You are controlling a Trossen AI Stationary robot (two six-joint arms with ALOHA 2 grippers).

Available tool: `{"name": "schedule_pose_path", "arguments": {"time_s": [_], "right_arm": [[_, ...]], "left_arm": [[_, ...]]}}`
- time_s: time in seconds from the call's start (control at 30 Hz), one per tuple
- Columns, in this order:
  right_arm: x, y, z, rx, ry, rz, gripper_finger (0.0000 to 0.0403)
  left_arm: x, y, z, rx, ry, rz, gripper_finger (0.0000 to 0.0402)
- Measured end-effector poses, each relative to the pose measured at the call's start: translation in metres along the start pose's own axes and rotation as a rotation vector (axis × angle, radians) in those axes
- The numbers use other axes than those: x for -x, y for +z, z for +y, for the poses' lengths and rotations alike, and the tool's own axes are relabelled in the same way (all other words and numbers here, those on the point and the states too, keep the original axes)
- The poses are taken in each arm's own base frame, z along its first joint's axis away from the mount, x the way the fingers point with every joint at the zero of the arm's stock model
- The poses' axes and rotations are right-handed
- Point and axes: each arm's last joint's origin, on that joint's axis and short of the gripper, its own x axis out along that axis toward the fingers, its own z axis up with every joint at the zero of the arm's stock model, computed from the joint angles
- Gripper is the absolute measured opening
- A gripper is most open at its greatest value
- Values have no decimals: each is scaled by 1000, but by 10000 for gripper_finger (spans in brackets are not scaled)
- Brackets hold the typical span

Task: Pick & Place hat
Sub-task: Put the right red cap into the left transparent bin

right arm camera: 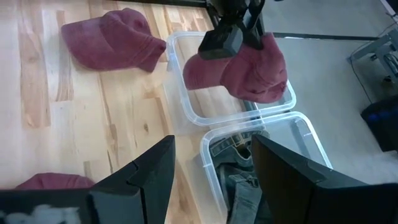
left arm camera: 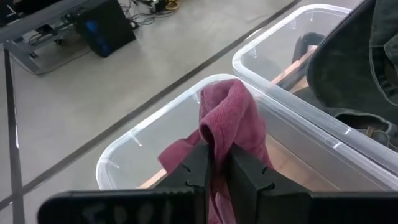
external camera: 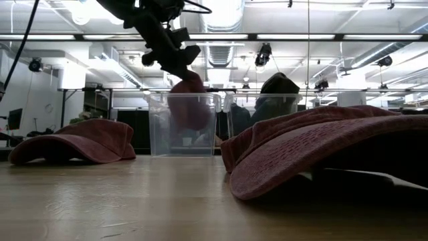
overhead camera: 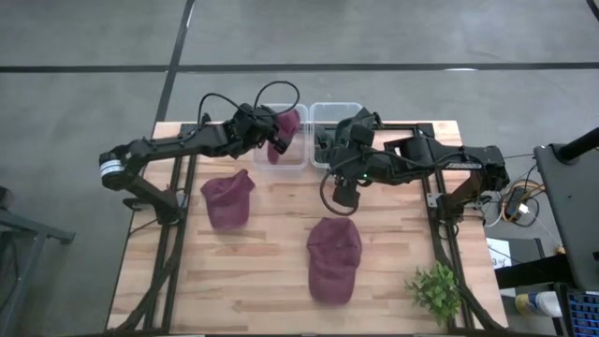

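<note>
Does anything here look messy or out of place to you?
Nothing is spilled or damaged. The left end effector pinches a maroon hat, which hangs bunched over the left clear bin. Two more hats lie loose on the table.

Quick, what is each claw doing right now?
Left gripper: shut on a red hat, held over the left bin.
Right gripper: open, holding nothing, above the table near the bins.
</note>
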Motion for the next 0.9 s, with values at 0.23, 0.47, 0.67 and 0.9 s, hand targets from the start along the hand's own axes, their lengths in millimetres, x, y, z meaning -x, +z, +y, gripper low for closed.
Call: {"name": "schedule_pose_path", "arguments": {"time_s": [0.23,0.47,0.67,0.9], "right_arm": [[0,0,0,1,0,0,203],[1,0,1,7,3,-2,203],[2,0,3,17,8,-3,203],[2,0,4,14,8,-2,203]], "left_arm": [[0,0,-1,-47,-27,3,40],[0,-2,-1,-84,-61,20,40],[0,-2,-2,-113,-75,26,44],[1,-3,-1,-109,-71,31,116]]}}
